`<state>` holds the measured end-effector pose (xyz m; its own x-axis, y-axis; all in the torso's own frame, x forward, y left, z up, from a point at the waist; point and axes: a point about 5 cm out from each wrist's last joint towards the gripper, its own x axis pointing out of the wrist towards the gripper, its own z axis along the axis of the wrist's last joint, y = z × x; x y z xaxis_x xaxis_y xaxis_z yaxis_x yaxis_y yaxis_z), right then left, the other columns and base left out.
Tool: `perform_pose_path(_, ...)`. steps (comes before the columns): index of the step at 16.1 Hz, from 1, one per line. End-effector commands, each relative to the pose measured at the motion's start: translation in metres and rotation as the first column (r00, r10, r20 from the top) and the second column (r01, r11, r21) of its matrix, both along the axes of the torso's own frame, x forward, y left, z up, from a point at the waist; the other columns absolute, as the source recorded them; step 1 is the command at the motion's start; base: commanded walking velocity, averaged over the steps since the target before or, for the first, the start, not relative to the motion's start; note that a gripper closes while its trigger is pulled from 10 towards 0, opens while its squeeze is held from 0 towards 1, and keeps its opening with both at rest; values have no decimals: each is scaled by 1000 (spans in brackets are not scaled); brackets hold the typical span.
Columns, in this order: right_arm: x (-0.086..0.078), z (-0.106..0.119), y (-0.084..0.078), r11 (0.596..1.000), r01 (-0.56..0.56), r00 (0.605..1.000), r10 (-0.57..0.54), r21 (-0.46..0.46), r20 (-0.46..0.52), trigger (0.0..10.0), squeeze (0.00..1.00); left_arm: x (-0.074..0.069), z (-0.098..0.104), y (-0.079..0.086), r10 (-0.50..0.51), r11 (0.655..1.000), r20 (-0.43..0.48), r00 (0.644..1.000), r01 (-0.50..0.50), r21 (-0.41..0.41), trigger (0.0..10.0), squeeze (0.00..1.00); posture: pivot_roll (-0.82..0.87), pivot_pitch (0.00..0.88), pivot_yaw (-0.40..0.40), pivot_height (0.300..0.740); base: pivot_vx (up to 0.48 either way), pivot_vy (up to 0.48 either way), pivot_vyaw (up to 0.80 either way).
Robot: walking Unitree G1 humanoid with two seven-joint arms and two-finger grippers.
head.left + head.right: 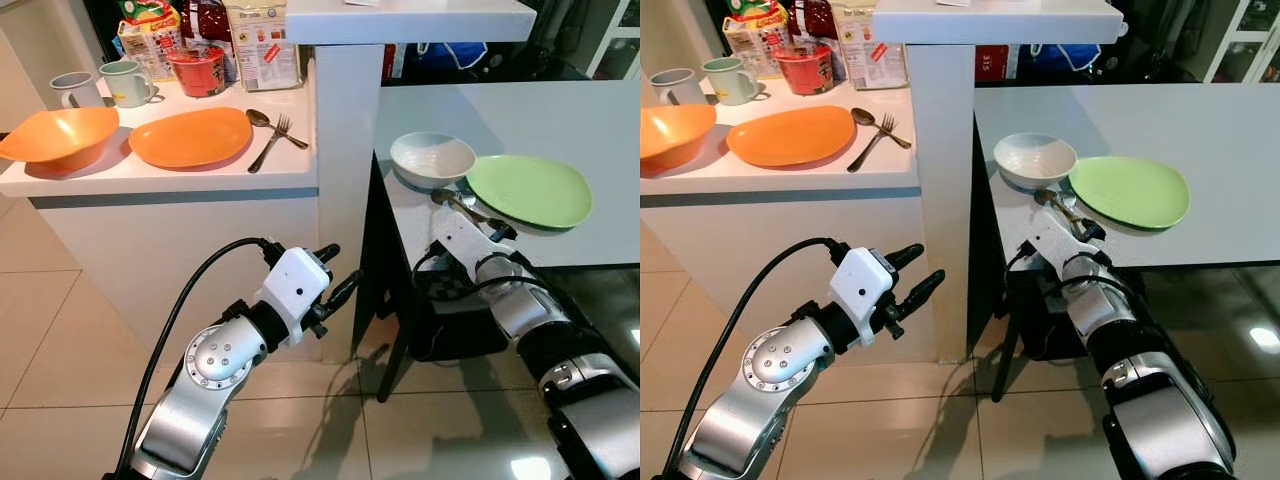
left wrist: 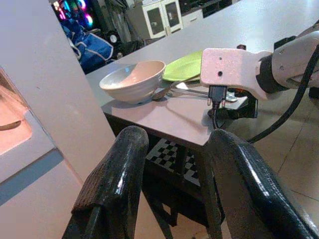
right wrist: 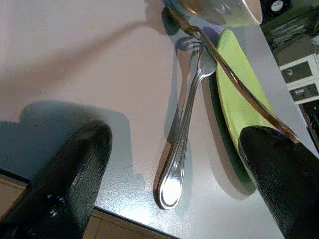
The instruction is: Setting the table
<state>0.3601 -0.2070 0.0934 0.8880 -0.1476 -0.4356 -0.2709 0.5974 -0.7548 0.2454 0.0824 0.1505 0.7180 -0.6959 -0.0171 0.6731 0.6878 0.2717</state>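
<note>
The right gripper [image 3: 174, 174] is spread wide and empty at the near edge of the smooth grey table [image 1: 560, 120], its matte black fingers either side of a shiny steel fork [image 3: 182, 144]. The fork lies flat beside a glossy round green plate [image 1: 530, 190] and a white ribbed bowl [image 1: 432, 158]. The left gripper [image 1: 335, 275] hangs open low by the white counter [image 1: 180, 180], holding nothing.

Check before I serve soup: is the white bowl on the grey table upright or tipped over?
Upright. The white bowl rests on its base on the grey table, mouth up, beside the green plate.
</note>
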Motion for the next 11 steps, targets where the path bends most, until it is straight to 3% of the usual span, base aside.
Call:
perform_pose_path(1,-22,-34,-13,999,35,980,-41,-37,-196,10000,0,0,0,1,-5,1000,6,1000,5,17,10000,0,3,0,47,740,0,0,0)
perform_pose_path(3,-25,-33,-20,998,50,973,-58,-39,-224,10000,0,0,0,1,-7,1000,5,1000,7,19,10000,0,3,0,47,740,0,0,0)
perform_pose_path(7,-21,-7,-20,992,79,987,-64,95,-150,10000,0,-1,0,2,-8,1000,5,1000,8,22,10000,0,3,0,50,740,0,0,0)
perform_pose_path(11,-33,20,-21,987,60,992,-42,151,-119,10000,0,-2,0,3,-10,1000,6,1000,10,28,10000,0,5,0,50,740,0,0,0)
